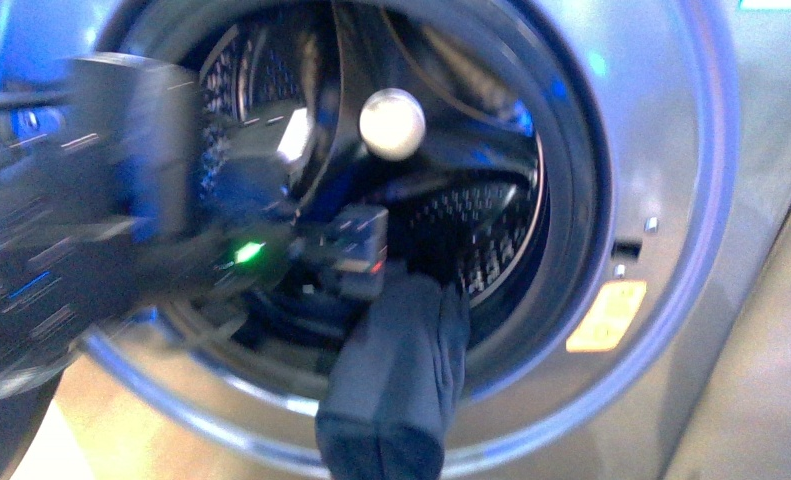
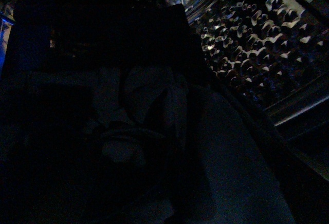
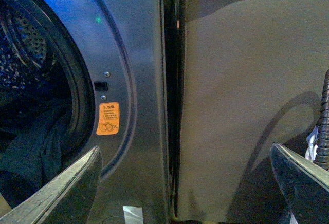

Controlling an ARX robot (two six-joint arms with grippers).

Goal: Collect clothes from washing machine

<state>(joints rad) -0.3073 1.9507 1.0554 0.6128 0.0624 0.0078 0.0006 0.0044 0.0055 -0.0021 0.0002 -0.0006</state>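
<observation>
Reaching left pincer (image 1: pixel 356 260) into washing machine (image 1: pixel 671 200) by draped clothes (image 1: pixel 401 380), grip impossible to tell; holding right pincer (image 3: pixel 185 149) spread wide outside

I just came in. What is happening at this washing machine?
The robot's left hand reaches into the open washing machine, at the drum mouth. A dark blue cloth hangs out over the door rim just below it; blur hides whether the hand grips it. The right hand is open and empty, outside, facing the machine's front.
</observation>
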